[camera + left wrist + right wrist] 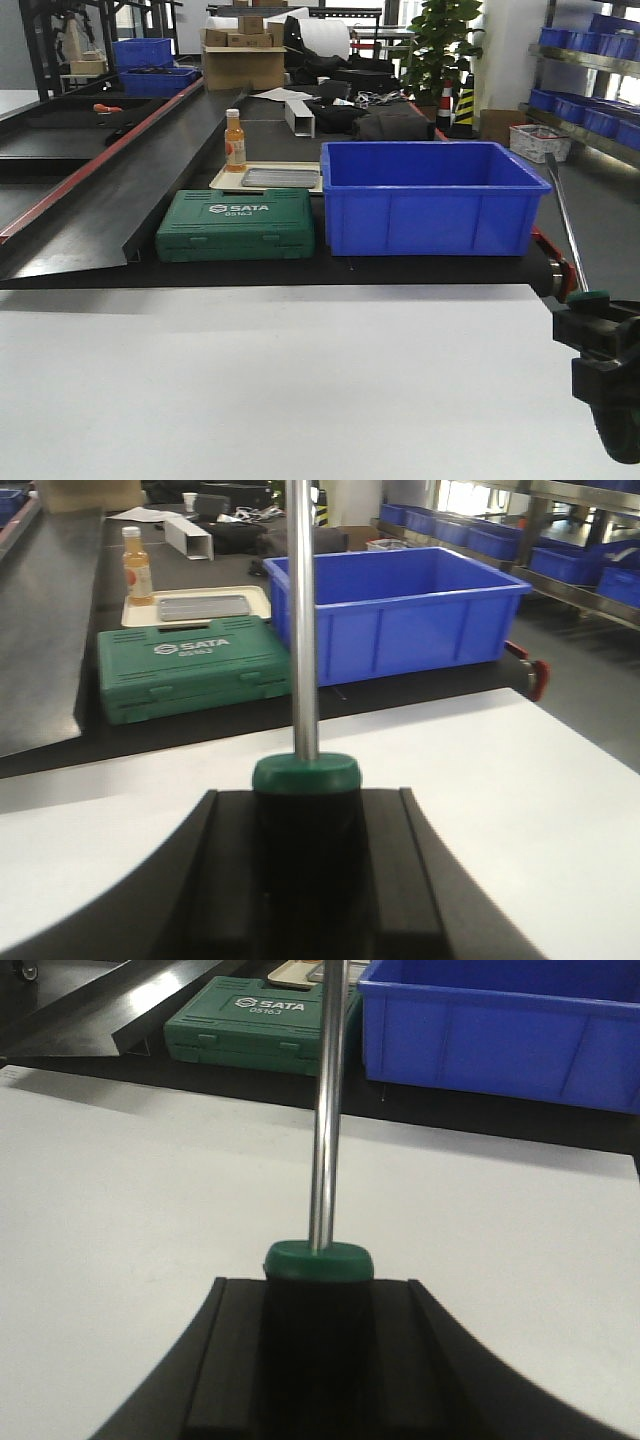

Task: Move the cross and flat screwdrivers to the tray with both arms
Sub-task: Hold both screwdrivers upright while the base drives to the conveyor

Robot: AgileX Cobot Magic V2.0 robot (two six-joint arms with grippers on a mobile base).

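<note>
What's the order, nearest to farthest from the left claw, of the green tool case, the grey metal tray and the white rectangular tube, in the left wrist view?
From the left claw, which grips a screwdriver:
1. Green tool case, ahead and to the left.
2. Grey metal tray, behind the case on the cream tray.
3. White rectangular tube, farthest back.
</note>
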